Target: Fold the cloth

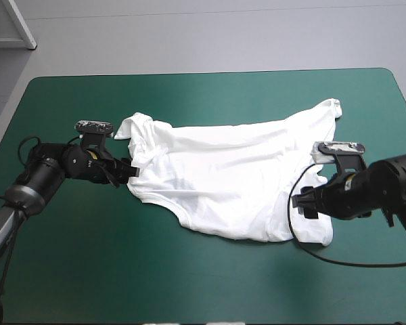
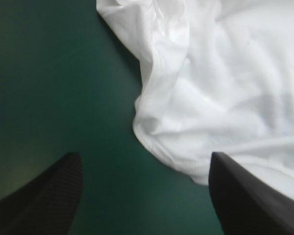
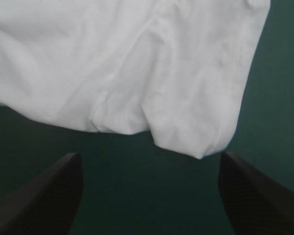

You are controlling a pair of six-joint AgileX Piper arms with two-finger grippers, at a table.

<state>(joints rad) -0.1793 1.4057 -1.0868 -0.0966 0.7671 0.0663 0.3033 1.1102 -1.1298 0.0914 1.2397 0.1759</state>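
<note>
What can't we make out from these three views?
- High view: the left gripper jaws are hidden by its own wrist and the T-shirt edge, so contact is unclear.
- Both wrist views: the T-shirt runs off the frame, so which part lies ahead of the open jaws cannot be told.
</note>
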